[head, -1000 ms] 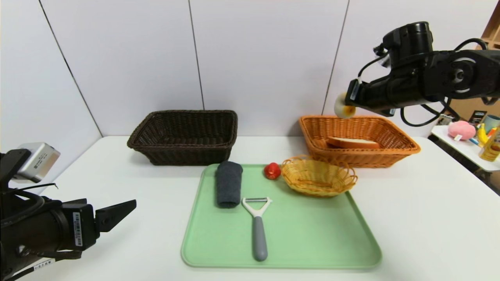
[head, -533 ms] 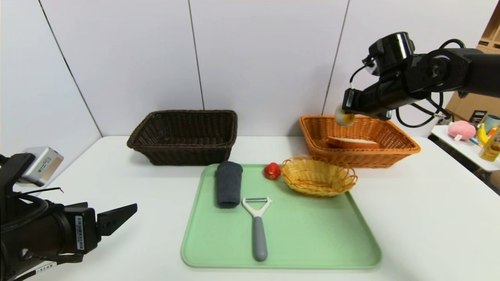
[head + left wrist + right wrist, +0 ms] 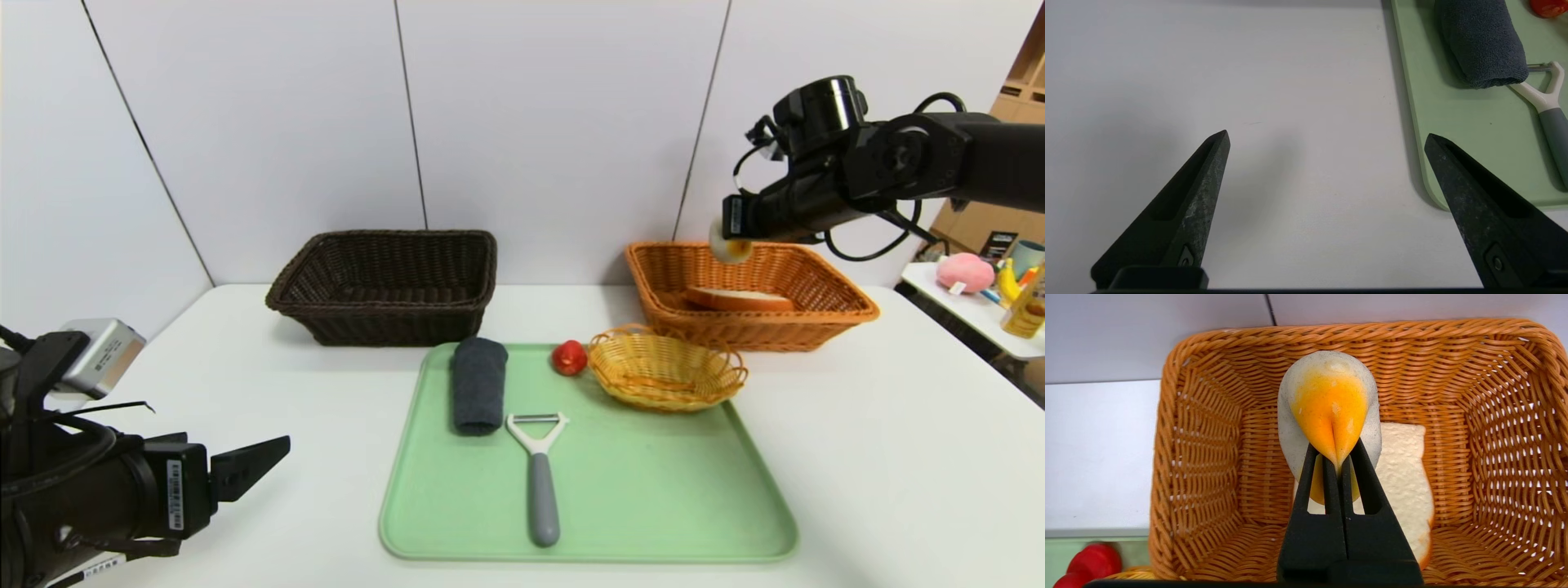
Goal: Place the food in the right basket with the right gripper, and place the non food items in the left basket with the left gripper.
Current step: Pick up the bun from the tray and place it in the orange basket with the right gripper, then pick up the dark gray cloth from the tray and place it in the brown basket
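My right gripper [image 3: 1334,451] is shut on the pale bun [image 3: 1329,404] with the orange-yellow top, pinching it. It hangs above the orange-brown right basket [image 3: 824,314], where the white bread slice [image 3: 739,297] lies. The bun [image 3: 729,247] sits over the basket's back left part. On the green tray lie the dark grey rolled cloth [image 3: 478,384], the white-headed peeler [image 3: 537,465] and the small red round thing [image 3: 569,358]. The dark brown left basket [image 3: 384,284] stands empty at the back. My left gripper [image 3: 1327,136] is open over bare table, left of the tray.
The green tray [image 3: 653,506] lies in the middle of the white table, with a small yellow oval basket [image 3: 665,369] on its back right corner. A side table with toys and bottles [image 3: 992,286] stands at the far right. White wall panels close off the back.
My right arm has come down and shifted slightly right with the bun, from above the basket's back left rim to lower over its inside. The left arm has drifted slightly down.
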### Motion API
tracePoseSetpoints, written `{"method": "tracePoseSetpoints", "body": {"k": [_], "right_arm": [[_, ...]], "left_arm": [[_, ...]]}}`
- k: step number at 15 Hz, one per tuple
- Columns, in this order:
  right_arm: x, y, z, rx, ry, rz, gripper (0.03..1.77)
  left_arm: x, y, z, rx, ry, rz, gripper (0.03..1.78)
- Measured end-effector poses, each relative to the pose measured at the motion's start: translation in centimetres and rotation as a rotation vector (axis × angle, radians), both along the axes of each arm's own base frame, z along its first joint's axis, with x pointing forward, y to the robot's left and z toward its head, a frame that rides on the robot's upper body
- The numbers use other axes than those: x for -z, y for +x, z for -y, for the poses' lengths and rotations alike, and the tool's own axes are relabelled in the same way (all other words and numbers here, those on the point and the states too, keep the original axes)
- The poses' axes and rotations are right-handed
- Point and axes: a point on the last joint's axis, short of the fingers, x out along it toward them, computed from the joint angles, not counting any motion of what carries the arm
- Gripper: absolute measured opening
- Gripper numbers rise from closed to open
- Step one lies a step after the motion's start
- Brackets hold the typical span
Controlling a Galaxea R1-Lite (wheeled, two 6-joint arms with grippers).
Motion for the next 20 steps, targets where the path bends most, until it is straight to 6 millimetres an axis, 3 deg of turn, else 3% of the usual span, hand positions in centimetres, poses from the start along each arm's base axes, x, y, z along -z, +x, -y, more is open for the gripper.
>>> {"method": "tracePoseSetpoints", "body": {"k": [2, 5, 8, 14, 17, 20], "right_arm": [[0.4, 0.2, 0.3, 0.003, 0.0, -0.01, 0.11], [0.9, 0.6, 0.7, 0.014, 0.001, -0.021, 0.62], [1.2, 0.8, 1.1, 0.024, 0.0, -0.026, 0.97], [0.7, 0.6, 1.5, 0.03, 0.005, -0.018, 1.37], [-1.6, -1.3, 1.1, 0.029, 0.031, 0.008, 1.47], [-5.0, -5.9, 0.5, 0.03, 0.102, -0.032, 1.55]], "left_arm": [[0.0, 0.0, 0.0, -0.001, -0.001, -0.002, 1.69], [0.1, 0.0, 0.0, -0.003, -0.001, -0.002, 1.69], [0.1, -0.1, 0.0, -0.003, -0.002, -0.003, 1.69], [-0.2, -0.1, -0.1, -0.004, -0.007, 0.01, 1.69], [-2.7, 0.3, 0.1, -0.006, -0.04, 0.092, 1.69], [-5.9, 0.9, 0.4, 0.001, -0.055, 0.125, 1.69]]}}
